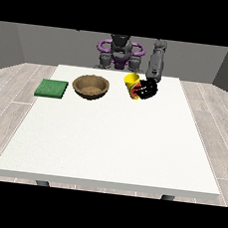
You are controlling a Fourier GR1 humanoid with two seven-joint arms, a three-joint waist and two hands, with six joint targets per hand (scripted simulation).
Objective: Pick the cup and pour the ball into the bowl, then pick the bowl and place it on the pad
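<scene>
yellow cup (131, 81) tilted, seemingly within fingers of hand at view's right (147, 89)

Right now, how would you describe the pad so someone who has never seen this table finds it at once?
Start at the white table and go to its far corner at the view's left. The pad lies there, left of the brown bowl. It is the only flat green square; bowl and yellow cup are round.

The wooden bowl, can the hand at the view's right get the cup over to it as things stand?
Probably yes. The hand at the view's right has its fingers round the yellow cup, and only bare white table lies between it and the wooden bowl.
</scene>
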